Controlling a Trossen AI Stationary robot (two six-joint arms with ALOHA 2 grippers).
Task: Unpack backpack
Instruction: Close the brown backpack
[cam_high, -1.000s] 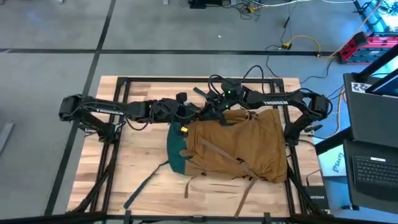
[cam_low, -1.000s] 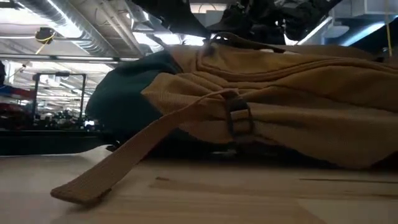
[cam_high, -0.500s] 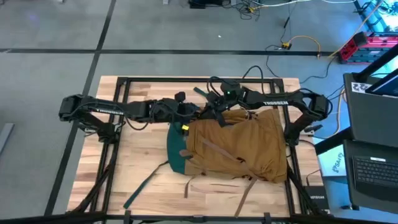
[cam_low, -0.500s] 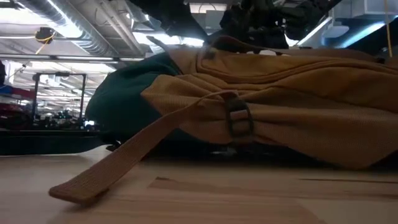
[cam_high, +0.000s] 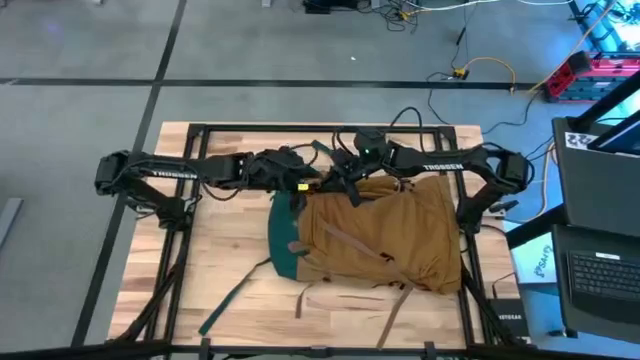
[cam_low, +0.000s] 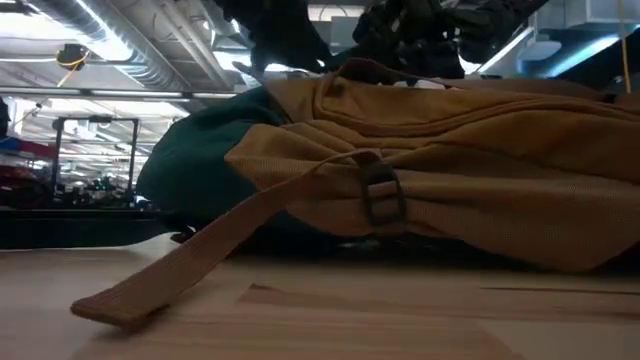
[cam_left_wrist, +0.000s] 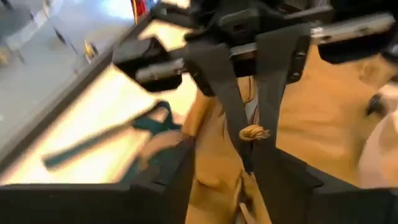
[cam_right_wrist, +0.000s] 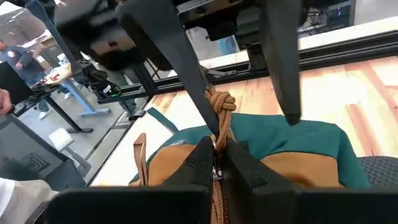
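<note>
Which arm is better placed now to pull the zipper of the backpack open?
Probably the right. The right hand is shut on the knotted zipper cord at the top of the backpack. The left hand is beside it at the same edge, seemingly open around the same cord.

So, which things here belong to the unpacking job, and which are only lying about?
For the job: backpack; its knotted zip cord; right gripper, shut on that cord; left gripper, open, close by.

Lying about: laptop; floor cables; red case.
</note>
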